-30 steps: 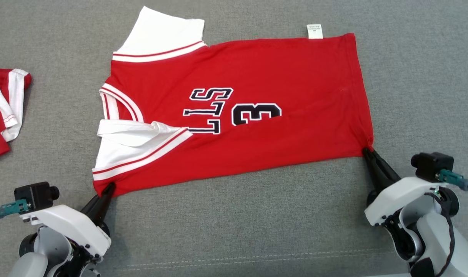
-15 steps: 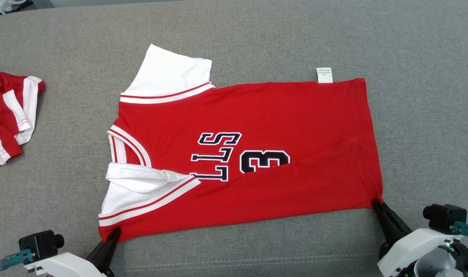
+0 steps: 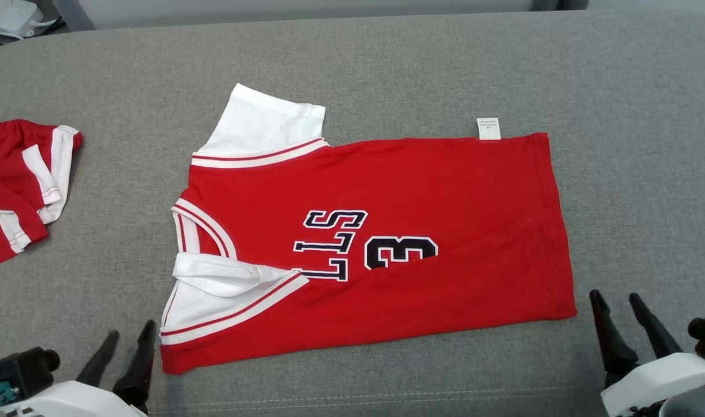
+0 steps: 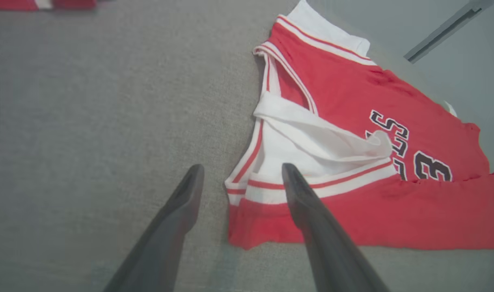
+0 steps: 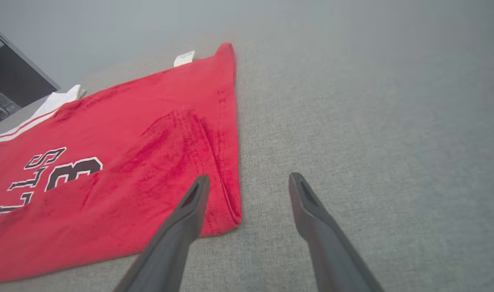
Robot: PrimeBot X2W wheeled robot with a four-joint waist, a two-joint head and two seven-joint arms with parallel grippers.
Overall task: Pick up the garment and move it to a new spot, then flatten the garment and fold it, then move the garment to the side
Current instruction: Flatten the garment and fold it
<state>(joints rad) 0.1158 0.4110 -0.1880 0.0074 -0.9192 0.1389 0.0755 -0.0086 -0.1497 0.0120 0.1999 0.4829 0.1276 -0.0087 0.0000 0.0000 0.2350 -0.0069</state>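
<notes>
The garment (image 3: 387, 243) is a red jersey with white striped sleeves and black lettering, lying flat on the grey cushion with its near side folded over the number. My left gripper (image 3: 129, 335) stands open just off its near left corner, and in the left wrist view the left gripper (image 4: 242, 172) straddles that corner of the garment (image 4: 352, 121) from above. My right gripper (image 3: 616, 300) is open a little right of the near right corner; the right gripper (image 5: 249, 180) hangs beside the hem of the garment (image 5: 129, 162). Neither holds cloth.
A second red and white garment (image 3: 16, 185) lies crumpled at the left edge. The grey cushion (image 3: 647, 174) stretches bare to the right, with a stitched seam along its front edge. A white care label (image 3: 488, 128) sticks out at the jersey's far edge.
Both grippers have opened and let go of the jersey's near corners, then drawn back slightly. The head camera has tilted, so the whole scene sits lower in view.
</notes>
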